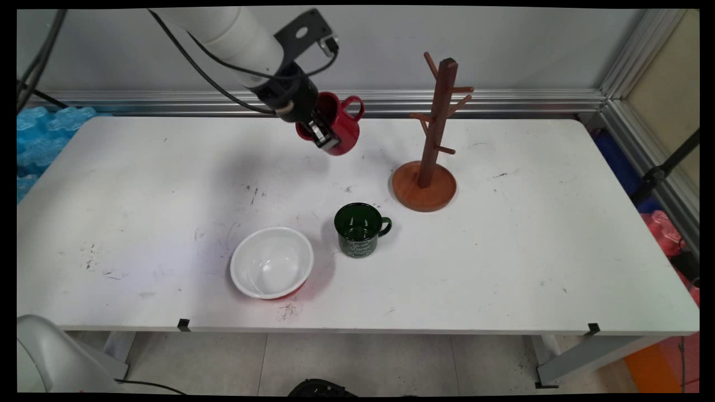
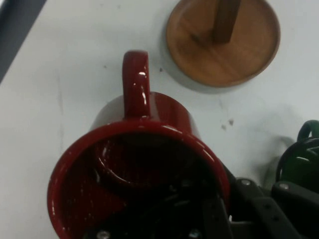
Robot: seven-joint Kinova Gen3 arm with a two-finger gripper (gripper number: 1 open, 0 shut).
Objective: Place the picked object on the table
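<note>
The black two-finger gripper, upper centre of frame, is clamped on the rim wall of a glossy red enamel mug, held airborne. It looks rigid, light, probably slippery. Mouth tilts toward the hand, handle toward the brown wooden mug tree.

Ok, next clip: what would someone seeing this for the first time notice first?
First the red mug, held tilted above the table's far side by the gripper, one of the fingers inside its rim and the handle pointing toward the wooden mug tree to its right. Nearer the camera on the white table stand a green mug and, to its left, a white bowl.
</note>
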